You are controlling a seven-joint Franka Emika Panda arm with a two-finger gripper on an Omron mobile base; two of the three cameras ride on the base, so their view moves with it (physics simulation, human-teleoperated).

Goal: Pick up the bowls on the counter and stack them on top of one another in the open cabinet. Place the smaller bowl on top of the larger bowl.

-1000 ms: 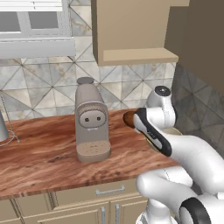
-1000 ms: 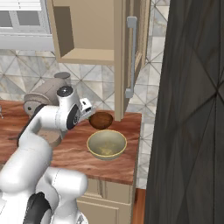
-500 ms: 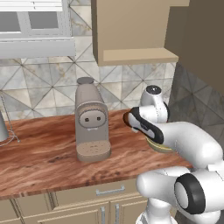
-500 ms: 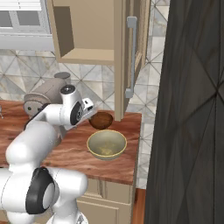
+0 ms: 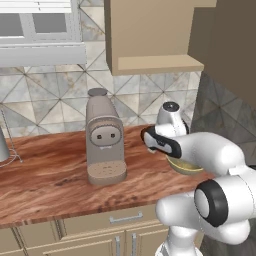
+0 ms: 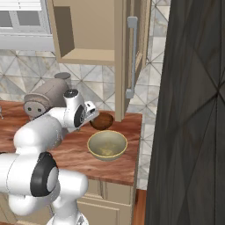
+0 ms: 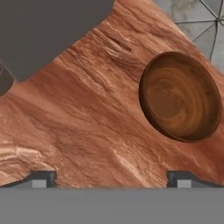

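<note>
Bowls both sit on the wood-grain surface (image 6: 66, 151), so no part of the stacking is done. The larger bowl (image 6: 107, 145), pale olive-yellow, rests close to the front edge. The smaller bowl (image 6: 102, 121), dark brown, sits just behind it, nearer the tiled wall, beneath the cabinet (image 6: 88, 55), whose shelf is bare. The claw (image 7: 111, 177) hovers over the wood with its fingers spread wide and nothing between them; the small bowl lies ahead and off to one side. Judging from this, both pickups and both placements remain.

Room is tight: the coffee machine (image 5: 103, 142) stands to one side, the cabinet's open door (image 6: 132, 52) hangs near the bowls, and the surface ends just beyond them beside a dark tall panel (image 6: 193, 110).
</note>
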